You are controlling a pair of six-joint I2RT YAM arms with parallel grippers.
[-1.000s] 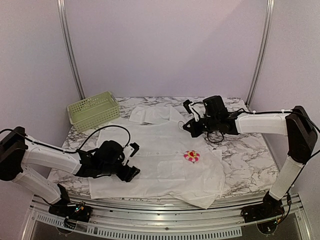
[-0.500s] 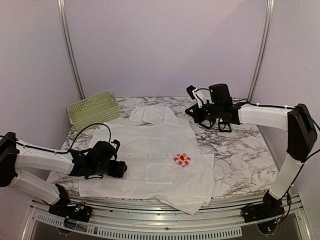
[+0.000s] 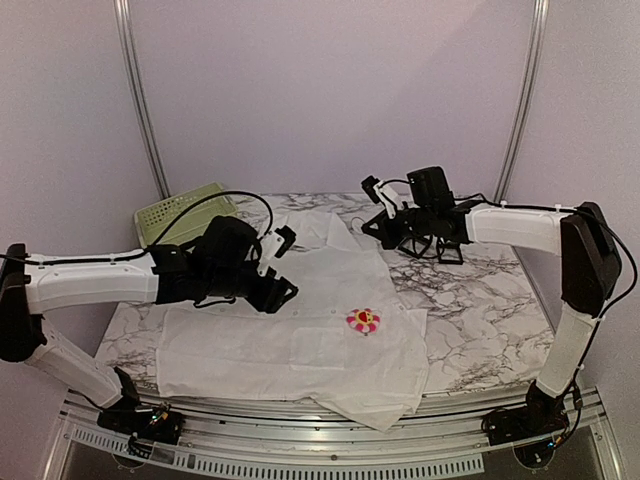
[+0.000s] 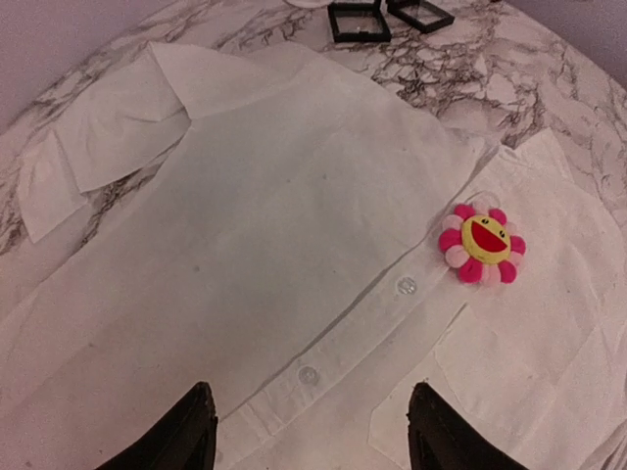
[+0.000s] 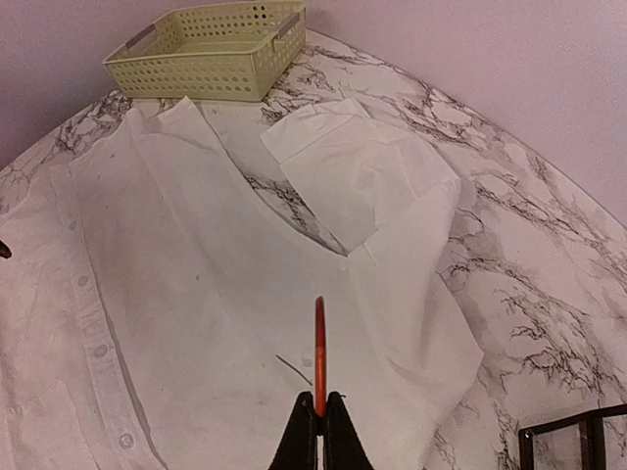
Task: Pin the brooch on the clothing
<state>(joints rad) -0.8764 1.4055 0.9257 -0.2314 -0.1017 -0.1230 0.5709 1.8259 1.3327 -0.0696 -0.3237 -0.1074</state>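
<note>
My left gripper (image 4: pixel 312 431) jaws are apart, my right gripper (image 5: pixel 320 426) pinches a thin orange piece (image 5: pixel 319 343); I should lift off slowly so the flower brooch (image 4: pixel 482 243) sits flat on the shirt (image 4: pixel 265 215)

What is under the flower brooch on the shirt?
The brooch lies on the white shirt, beside its button strip. Its back, any pin, and the marble table beneath it are covered.

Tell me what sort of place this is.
Most likely a robot test booth, not a home: plain lilac walls with metal uprights, a marble-patterned table, and a left arm and right arm bolted to a metal frame at its near edge.
</note>
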